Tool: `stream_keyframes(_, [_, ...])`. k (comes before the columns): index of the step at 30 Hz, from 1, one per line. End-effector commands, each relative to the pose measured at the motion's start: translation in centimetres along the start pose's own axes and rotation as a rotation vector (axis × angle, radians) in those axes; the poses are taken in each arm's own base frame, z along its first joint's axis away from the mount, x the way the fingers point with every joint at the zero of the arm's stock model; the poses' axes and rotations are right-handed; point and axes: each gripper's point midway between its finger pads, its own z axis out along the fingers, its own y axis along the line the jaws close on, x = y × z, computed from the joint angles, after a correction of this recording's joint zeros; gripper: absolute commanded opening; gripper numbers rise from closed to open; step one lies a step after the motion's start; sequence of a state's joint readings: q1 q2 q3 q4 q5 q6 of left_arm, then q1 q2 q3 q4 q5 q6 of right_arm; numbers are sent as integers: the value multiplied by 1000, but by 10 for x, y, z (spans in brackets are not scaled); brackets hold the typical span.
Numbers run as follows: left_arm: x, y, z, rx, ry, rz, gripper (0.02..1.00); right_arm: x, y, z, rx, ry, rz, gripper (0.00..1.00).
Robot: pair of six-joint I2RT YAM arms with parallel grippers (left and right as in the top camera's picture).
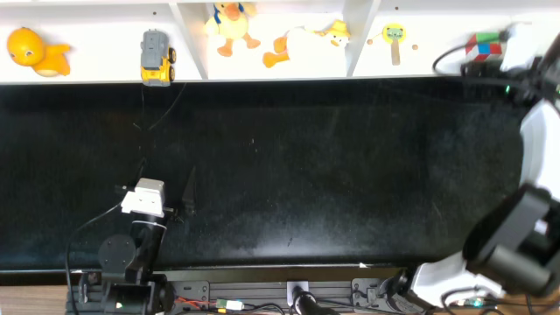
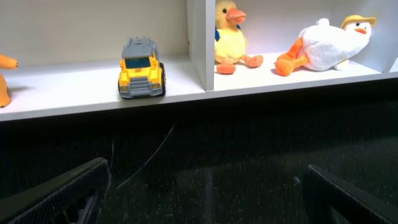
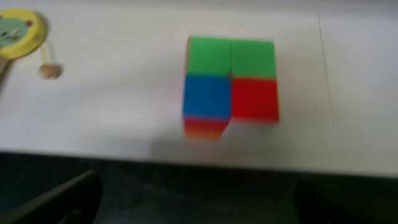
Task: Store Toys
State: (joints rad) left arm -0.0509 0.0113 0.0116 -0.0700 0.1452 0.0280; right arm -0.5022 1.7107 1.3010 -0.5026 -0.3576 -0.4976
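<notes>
Wide apart and empty, the jaws of the left gripper (image 2: 204, 183) frame the left wrist view, low over the black table (image 2: 261, 137). Ahead of them runs the white shelf (image 2: 62, 84). A yellow truck (image 2: 142, 68) stands near its front edge in one compartment. Past the divider (image 2: 200, 37), a yellow duck (image 2: 230, 34) sits upright and a white duck (image 2: 326, 45) lies on its side.

In the right wrist view, the right gripper (image 3: 196, 196) also has its jaws spread, with nothing between them. It hangs just in front of the shelf. The colour cube (image 3: 230, 84) rests on the shelf close to the front edge, apart from both fingers. A rattle (image 3: 18, 32) lies farther along the same board.

From above, every toy lies on the shelf, including an orange duck (image 1: 35, 51) at the far left, and none is on the table. The left arm is low near its base, and the right arm reaches up to the cube's compartment.

Storing looks all but done, so the danger lies in leaving. The cube is near the lip, so a finger that swings sideways or rises unevenly as it pulls back could clip it and drag it off onto the table. The truck is on wheels near the edge and could roll off if the shelf is jolted.
</notes>
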Motion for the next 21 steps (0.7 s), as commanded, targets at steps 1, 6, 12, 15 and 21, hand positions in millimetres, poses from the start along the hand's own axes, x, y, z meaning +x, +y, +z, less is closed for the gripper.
stream_keyframes(1, [0,0,0,-4,-3,-10,998,20,17,-36,80,-3,-21,996])
stream_keyframes(6, [0,0,0,-4,-3,-10,998,43,72,-36,134,37,-91,996])
stream_keyframes(12, [0,0,0,-4,-3,-10,998,53,140,-57,193,-140,-23,998])
stream_keyframes(15, [0,0,0,-4,-3,-10,998,75,173,-72,119,-222,-41,993])
stream_keyframes(21, [0,0,0,-4,-3,-10,996,118,182,-92,88,-347,-5,998])
